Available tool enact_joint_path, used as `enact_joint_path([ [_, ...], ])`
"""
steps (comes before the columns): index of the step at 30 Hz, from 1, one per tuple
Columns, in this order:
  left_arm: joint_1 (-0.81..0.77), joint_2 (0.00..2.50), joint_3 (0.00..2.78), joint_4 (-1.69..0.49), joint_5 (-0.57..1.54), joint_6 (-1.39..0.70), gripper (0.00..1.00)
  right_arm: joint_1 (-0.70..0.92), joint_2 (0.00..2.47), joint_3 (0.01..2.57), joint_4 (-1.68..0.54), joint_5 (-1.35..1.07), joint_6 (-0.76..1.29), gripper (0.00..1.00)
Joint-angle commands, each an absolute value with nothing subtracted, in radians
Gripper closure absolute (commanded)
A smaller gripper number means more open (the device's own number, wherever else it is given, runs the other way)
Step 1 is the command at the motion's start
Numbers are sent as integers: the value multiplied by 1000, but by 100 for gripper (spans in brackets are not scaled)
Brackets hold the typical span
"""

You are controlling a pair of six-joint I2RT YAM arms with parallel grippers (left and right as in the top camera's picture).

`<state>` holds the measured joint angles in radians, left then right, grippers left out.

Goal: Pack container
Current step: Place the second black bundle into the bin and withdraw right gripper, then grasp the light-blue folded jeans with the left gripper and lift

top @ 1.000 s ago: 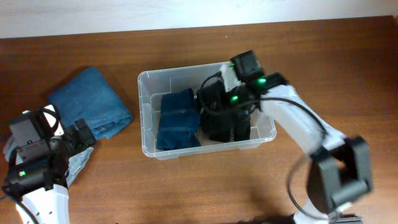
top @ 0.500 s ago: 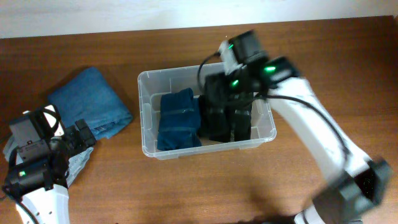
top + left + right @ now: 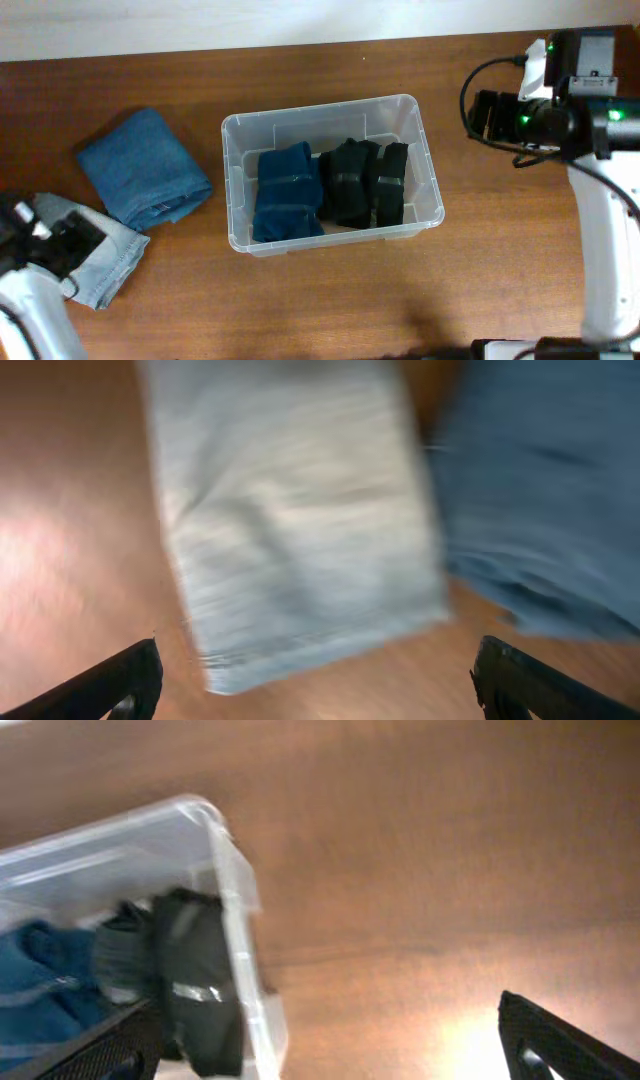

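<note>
The clear container (image 3: 233, 190) stands mid-table and holds a folded dark blue cloth (image 3: 287, 192) and two folded black cloths (image 3: 347, 182) side by side. My right gripper (image 3: 480, 117) hovers to the right of the bin, open and empty. In the right wrist view its jaws (image 3: 330, 1055) stand wide over bare wood, with the container's corner (image 3: 228, 870) and a black cloth (image 3: 195, 975) at the left. My left gripper (image 3: 72, 240) is at the lower left, open, just short of a folded light grey-blue cloth (image 3: 290, 510).
A folded blue denim cloth (image 3: 145, 168) lies left of the container, touching the light cloth (image 3: 105, 262); it also shows at the right of the left wrist view (image 3: 545, 490). The table's back edge meets a white wall.
My right gripper opened, left the black cloth in the container and pulled out to the upper right. My left arm drew back toward the lower left, uncovering the light cloth.
</note>
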<state>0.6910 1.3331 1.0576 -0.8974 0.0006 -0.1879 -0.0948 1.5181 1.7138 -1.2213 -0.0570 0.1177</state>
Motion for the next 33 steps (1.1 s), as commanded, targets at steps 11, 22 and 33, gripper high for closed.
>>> enact_joint_path([
  [11, 905, 1783, 1071, -730, 118, -276, 1, -103, 1575, 1691, -1227, -82, 102, 1],
  [22, 902, 1924, 1072, -621, 545, -116, 76, -103, 1578, 1691, -1238, -83, 102, 1],
  [33, 896, 1558, 1074, -729, 827, -120, 100, -103, 1575, 1692, -1246, -101, 101, 1],
])
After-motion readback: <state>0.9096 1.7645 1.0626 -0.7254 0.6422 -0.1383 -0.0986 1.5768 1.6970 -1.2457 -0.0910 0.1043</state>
